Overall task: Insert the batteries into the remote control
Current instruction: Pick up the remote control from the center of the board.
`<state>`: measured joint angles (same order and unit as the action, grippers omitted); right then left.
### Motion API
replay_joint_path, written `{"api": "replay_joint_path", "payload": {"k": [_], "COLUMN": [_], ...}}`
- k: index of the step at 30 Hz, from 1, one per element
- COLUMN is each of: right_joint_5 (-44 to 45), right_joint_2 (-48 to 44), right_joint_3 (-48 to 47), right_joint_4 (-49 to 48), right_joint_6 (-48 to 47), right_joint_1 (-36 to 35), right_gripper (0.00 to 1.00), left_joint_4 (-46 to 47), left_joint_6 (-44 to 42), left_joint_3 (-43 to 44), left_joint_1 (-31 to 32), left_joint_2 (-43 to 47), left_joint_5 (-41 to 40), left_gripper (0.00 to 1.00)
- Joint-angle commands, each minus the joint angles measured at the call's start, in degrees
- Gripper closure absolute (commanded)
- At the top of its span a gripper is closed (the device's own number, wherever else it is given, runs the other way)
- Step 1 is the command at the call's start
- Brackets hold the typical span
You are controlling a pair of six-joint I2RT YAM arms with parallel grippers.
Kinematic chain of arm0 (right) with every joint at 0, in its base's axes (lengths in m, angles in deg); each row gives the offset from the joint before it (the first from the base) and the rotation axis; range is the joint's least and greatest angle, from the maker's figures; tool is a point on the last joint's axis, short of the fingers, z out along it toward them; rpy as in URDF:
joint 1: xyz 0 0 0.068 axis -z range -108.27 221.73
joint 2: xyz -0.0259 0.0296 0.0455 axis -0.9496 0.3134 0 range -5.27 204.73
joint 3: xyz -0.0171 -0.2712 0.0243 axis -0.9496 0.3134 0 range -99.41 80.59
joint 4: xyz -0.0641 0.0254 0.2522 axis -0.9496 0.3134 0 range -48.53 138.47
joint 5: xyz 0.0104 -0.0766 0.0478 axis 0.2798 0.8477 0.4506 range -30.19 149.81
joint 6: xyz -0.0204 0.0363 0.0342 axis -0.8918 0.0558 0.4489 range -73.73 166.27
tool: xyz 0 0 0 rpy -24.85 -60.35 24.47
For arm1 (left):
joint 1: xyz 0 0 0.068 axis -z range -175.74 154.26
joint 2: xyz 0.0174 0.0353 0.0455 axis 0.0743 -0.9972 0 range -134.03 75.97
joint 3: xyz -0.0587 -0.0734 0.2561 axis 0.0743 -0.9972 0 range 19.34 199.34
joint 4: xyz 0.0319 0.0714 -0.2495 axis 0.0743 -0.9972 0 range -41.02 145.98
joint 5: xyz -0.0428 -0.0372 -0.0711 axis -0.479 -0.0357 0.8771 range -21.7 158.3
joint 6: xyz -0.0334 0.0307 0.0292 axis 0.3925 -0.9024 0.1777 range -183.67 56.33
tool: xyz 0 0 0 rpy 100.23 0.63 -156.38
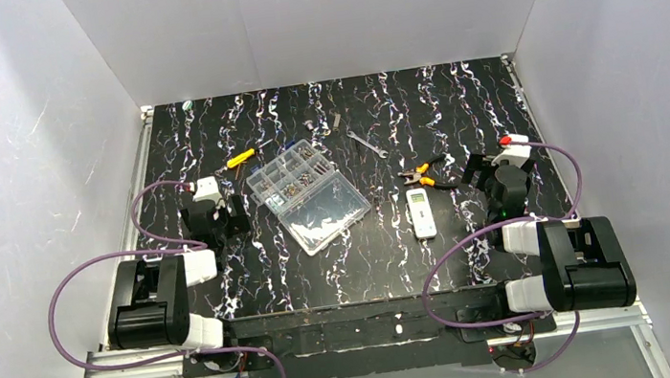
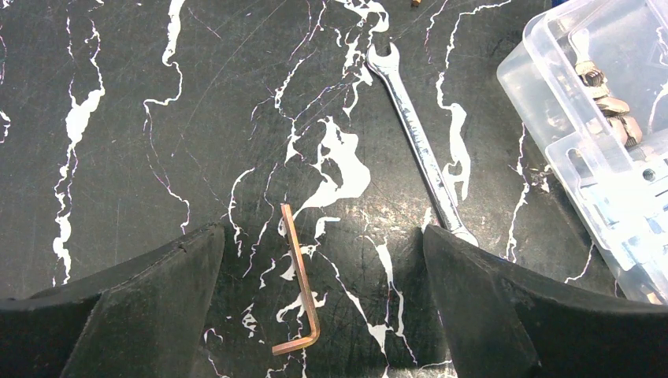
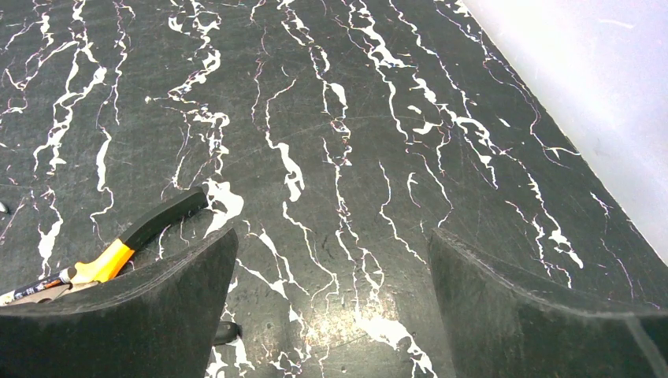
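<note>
Top external view: the remote control lies flat on the table, between the two arms but clearly on my right arm's side. Its long axis runs near to far, with the small display at the far end. Orange-handled pliers lie just beyond that far end, and the clear box sits further to the left, apart from the remote control.

Relation for the coming move: the remote control is to the left of my right gripper and slightly nearer the arm bases. My left gripper is well apart from it, on the other side of the clear box. In my judgement the right arm is better placed to reach it.

Right wrist view: the jaws stand wide apart with only bare table between them. They hold and touch nothing. A pliers handle shows at the left finger; the remote control is out of this view.

Left wrist view: the jaws are likewise spread wide and carry nothing. A hex key lies on the table between them, and a wrench lies toward the right finger.

I cannot pick out the batteries in any view.
</note>
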<state>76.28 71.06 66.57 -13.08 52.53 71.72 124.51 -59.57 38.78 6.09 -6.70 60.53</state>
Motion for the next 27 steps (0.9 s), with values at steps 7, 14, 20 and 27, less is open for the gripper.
{"api": "replay_joint_path", "payload": {"k": [7,14,20,27], "right_joint_5": [0.4,0.4,-7.2,-18.4], "right_joint_2": [-0.4,-4.2,-20.9,-21.7], "right_joint_3": [-0.2,-0.3,-8.2,-20.2], "right_joint_4": [-3.2,-1.0,25.8,48.5], "right_joint_6": [0.1,-0.3,4.0,11.8], "right_joint_1": [0.2,0.2,0.1,-2.8], "right_gripper": [0.02,0.02,0.02,0.02], "left_joint_4": [-10.9,-14.3,-51.8,-77.1], "left_joint_6": [-2.0,-3.4,10.6,16.5], "left_joint_3": [-2.6,-2.1,14.2,28.7], "left_joint_1": [0.1,1.7,5.0,5.3], "left_joint_2": [-2.2,2.2,12.6,18.1], "left_joint_5": [0.6,-4.3,-22.0,-13.3], "left_gripper": [0.01,0.01,0.01,0.01]}}
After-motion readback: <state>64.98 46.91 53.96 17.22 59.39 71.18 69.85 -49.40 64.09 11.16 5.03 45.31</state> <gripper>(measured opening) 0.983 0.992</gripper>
